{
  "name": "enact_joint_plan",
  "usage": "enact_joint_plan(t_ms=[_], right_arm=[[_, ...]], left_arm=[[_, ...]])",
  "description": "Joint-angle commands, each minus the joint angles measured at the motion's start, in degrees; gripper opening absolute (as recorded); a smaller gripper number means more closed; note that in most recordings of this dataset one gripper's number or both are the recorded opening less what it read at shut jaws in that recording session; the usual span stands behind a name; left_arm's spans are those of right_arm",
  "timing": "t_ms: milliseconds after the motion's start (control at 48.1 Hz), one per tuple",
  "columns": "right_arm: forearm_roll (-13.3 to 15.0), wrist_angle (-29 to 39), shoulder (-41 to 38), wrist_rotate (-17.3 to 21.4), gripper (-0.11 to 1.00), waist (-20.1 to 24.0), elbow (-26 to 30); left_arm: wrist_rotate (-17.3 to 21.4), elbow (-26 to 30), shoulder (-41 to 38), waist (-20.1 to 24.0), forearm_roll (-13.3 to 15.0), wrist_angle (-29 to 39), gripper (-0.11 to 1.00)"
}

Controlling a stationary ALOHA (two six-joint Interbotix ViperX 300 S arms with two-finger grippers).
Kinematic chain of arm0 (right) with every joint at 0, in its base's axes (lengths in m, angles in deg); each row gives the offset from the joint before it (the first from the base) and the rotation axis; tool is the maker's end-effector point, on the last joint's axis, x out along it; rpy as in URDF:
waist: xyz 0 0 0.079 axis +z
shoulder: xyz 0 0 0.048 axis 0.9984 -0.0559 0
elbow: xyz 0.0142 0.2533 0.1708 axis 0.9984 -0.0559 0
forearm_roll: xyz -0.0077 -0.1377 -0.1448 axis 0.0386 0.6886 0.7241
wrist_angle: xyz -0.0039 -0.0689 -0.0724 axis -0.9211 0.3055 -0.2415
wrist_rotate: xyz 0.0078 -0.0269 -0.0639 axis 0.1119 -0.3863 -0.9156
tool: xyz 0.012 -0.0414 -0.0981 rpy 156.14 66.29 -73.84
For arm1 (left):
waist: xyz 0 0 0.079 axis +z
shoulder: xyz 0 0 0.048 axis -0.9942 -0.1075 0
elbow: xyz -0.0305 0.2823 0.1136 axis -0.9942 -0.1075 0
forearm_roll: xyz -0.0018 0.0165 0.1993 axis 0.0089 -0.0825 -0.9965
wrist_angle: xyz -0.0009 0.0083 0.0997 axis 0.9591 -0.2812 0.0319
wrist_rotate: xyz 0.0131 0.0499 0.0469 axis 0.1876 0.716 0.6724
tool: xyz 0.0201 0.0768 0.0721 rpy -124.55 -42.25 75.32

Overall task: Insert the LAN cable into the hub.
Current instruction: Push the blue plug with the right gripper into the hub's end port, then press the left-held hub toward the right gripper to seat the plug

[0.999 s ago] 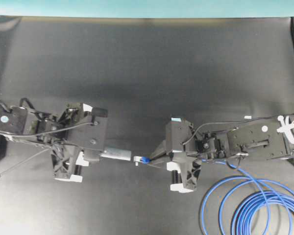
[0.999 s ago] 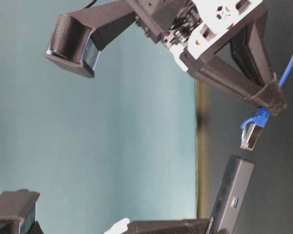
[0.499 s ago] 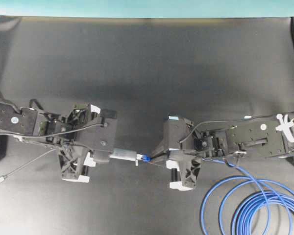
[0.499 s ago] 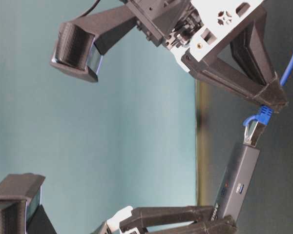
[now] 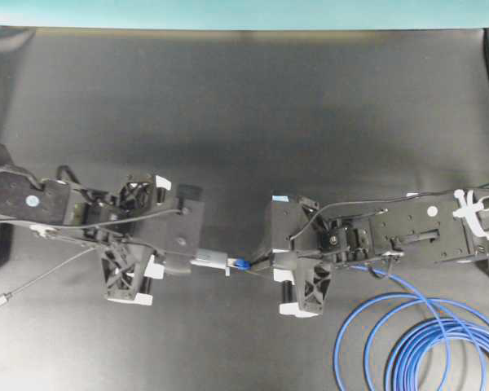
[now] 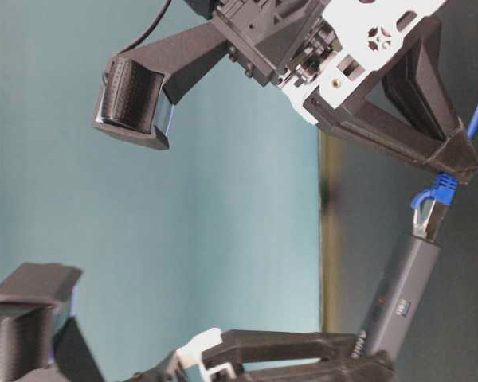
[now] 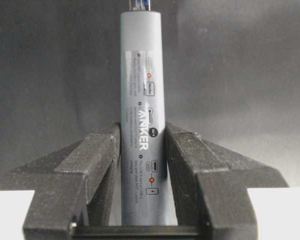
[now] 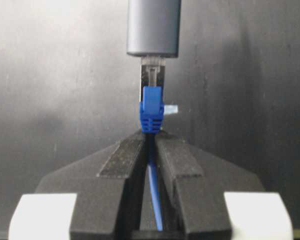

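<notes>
The plug (image 8: 152, 85) of the LAN cable (image 5: 424, 334) meets the end of the hub (image 8: 154, 27) near the top centre of the right wrist view, its clear tip at the hub's end face; how deep it sits inside the port is hard to judge from here. In the overhead view the joint lies at mid-frame, slightly below centre, with the hub (image 5: 209, 261) to its left and the blue boot (image 5: 240, 264) to its right. The right gripper (image 8: 151, 145) has its jaws pinched nearly together on the cable just behind the boot, the blue line running down between them. The left gripper (image 7: 142, 145) clamps the hub by its long sides, jaws only partly closed, the bar standing straight up the middle of that view. The rest of the cable trails right and gathers in loops at the lower right corner of the black table (image 5: 244, 106). The hub's grey lead (image 5: 33, 281) runs off to the lower left edge.
</notes>
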Motion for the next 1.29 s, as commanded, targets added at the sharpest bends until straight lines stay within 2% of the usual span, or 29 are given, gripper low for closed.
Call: enact_joint_plan(t_ms=[0,354,707,853,1269], right_arm=[[0.1,-1.1,0.4,-0.4,0.04,-0.4,1.5],[0.1,0.8,0.2,-0.4,0.04,-0.4,1.8],[0.1,3.7,-0.3,-0.4,0.04,-0.3,3.0],[0.1,3.3,-0.4,-0.4,0.04,-0.2,3.3],[-0.1,-1.1,0.1,0.0,0.04,-0.5,2.6]], left_arm=[[0.1,1.7,0.0,-0.3,-0.2,0.4,0.29],[0.4,3.3,-1.1,-0.3,-0.2,1.1,0.29],[4.6,11.9,-5.9,-0.4,-0.2,12.2,0.29],[5.3,13.7,-7.1,-0.1,-0.2,12.3,0.29],[5.0,12.4,-6.9,0.2,-0.2,9.5,0.29]])
